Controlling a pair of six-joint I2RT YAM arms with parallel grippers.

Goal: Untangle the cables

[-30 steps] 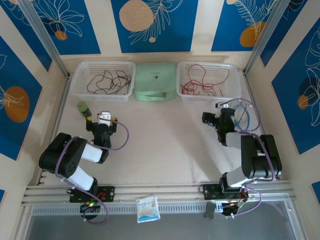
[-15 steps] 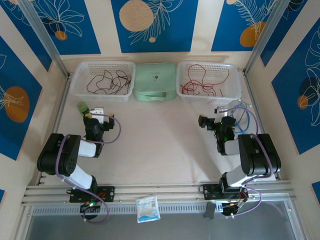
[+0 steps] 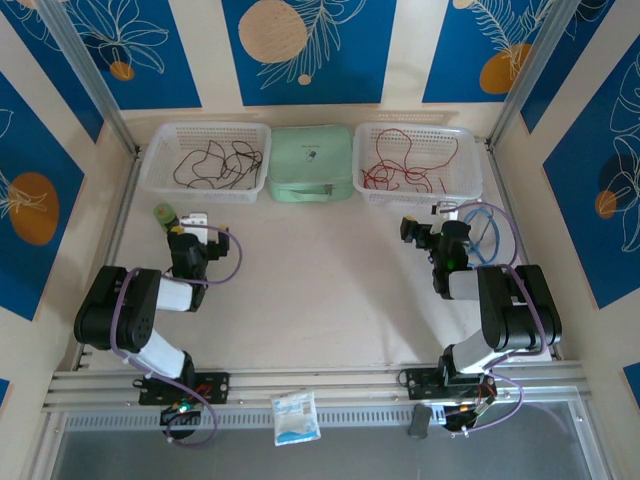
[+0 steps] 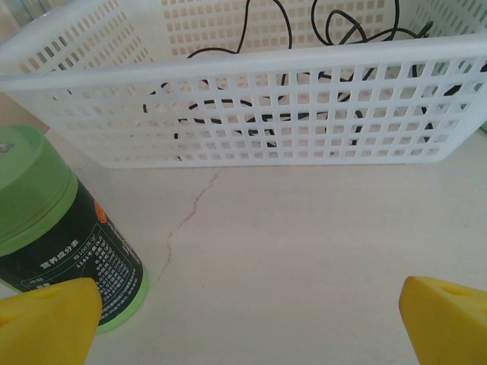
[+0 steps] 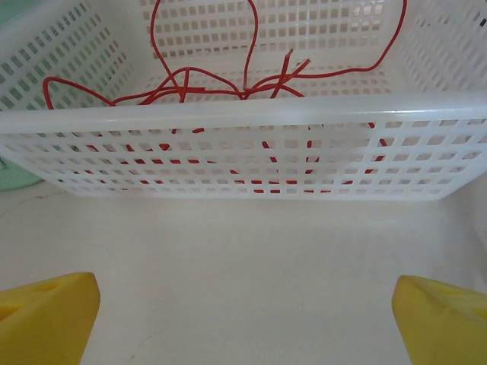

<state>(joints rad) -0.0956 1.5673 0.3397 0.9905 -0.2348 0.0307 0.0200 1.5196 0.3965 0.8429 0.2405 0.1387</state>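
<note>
Red cables (image 3: 405, 165) were seen heaped loose in right basket (image 5: 243, 114), straight ahead of right gripper (image 5: 243, 319), beyond lattice wall, loops sprawled mostly crosswise. Black cables (image 3: 215, 160) were lodged likewise in left basket (image 4: 228, 72), ahead of left gripper (image 4: 243, 319). Each arm was judged nearer own basket. Both sets of jaws were held wide apart, nothing gripped. Wires were noted thin, limp, glossy; baskets white, rigid, perforated plastic. Green canister (image 4: 53, 220) was stood just beside left finger.
</note>
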